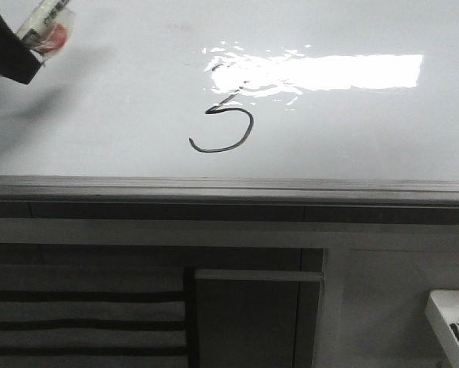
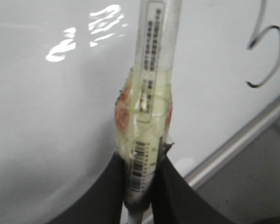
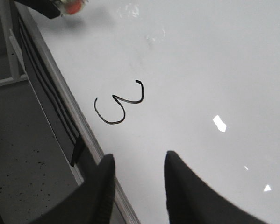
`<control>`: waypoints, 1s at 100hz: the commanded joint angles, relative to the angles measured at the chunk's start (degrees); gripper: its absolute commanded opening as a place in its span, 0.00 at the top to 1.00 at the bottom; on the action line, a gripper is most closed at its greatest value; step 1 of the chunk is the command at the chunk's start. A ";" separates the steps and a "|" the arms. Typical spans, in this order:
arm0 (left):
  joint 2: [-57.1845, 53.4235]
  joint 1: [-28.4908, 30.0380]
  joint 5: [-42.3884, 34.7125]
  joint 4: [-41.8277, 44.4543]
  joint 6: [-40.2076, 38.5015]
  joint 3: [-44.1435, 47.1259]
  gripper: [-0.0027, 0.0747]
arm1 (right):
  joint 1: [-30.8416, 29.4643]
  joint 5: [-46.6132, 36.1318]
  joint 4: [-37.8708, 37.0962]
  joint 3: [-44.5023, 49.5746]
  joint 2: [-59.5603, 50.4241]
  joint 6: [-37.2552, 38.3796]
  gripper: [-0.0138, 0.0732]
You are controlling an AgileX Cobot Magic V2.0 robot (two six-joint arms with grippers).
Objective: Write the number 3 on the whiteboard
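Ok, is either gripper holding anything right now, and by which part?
The left gripper grips a marker near the taped end of its barrel. The right gripper is open and holds nothing.

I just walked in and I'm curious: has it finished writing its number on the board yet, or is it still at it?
It looks finished. A black number 3 sits on the whiteboard, a bit like a 5. The left gripper is shut on the marker, held off to the side, away from the digit. The right gripper is open and empty. Nothing obvious remains.
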 commanded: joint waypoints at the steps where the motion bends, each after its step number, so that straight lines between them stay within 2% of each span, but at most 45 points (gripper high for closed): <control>1: 0.08 1.12 -5.43 -4.75 -1.06 -0.40 0.98 | -1.07 -1.82 0.47 -1.93 -1.10 0.42 0.59; 33: 5.14 1.27 -14.27 -5.11 -9.01 0.04 0.97 | -1.07 0.21 0.57 -1.93 -1.00 0.42 0.59; 65: 5.14 1.27 -15.67 -5.11 -11.94 0.04 0.96 | -1.07 0.31 0.57 -1.93 -1.00 0.46 0.59; 75: 5.14 1.27 -15.55 -4.22 -11.94 0.04 0.87 | -1.07 0.31 0.57 -1.93 -1.00 0.55 0.59; 100: 5.03 1.27 -15.52 -2.36 -11.94 0.04 0.46 | -1.07 0.19 0.57 -1.93 -1.00 1.81 0.59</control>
